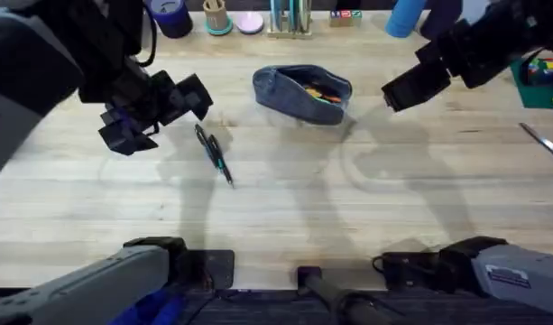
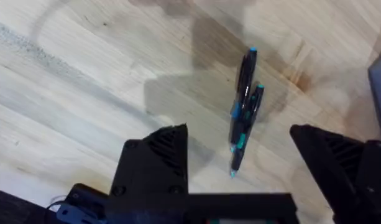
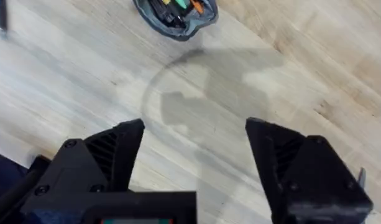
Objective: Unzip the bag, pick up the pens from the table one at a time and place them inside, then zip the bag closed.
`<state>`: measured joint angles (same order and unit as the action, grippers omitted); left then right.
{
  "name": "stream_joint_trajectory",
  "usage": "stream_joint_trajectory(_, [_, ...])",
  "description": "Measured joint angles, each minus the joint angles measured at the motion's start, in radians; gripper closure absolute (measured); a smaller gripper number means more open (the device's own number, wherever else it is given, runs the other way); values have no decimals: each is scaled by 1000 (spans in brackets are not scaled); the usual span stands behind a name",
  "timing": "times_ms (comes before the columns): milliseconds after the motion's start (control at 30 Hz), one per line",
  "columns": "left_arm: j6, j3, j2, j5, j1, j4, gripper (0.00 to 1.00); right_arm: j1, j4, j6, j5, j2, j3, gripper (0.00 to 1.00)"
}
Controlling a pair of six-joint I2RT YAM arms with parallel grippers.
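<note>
The grey-blue bag (image 1: 303, 93) lies unzipped on the table (image 1: 348, 208) at centre back, with orange and green items showing inside. It also appears in the right wrist view (image 3: 174, 15). Two thin dark pens (image 1: 215, 155) with teal parts lie side by side left of the bag, touching along their length (image 2: 243, 106). My left gripper (image 1: 161, 116) hovers open just left of the pens, which lie ahead of its gap (image 2: 240, 168). Open and holding nothing, my right gripper (image 1: 411, 86) hangs right of the bag over bare wood (image 3: 193, 162).
Along the back edge stand a dark blue cup (image 1: 172, 16), a wooden holder (image 1: 216, 16), a rack (image 1: 290, 18) and a blue cylinder (image 1: 404, 18). A green mat (image 1: 539, 86) and metal scissors (image 1: 542, 142) lie at the far right.
</note>
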<state>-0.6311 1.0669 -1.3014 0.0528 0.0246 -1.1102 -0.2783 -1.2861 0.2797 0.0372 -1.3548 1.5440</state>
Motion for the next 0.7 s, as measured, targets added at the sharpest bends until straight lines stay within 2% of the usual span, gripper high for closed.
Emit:
stream_joint_trajectory(167, [-2, -15, -22, 0, 0, 30, 5, 0, 1, 0, 0, 0, 0, 5])
stream_joint_trajectory(700, [4, -16, -252, -8, -19, 139, 6, 0, 3, 0, 0, 0, 0, 5])
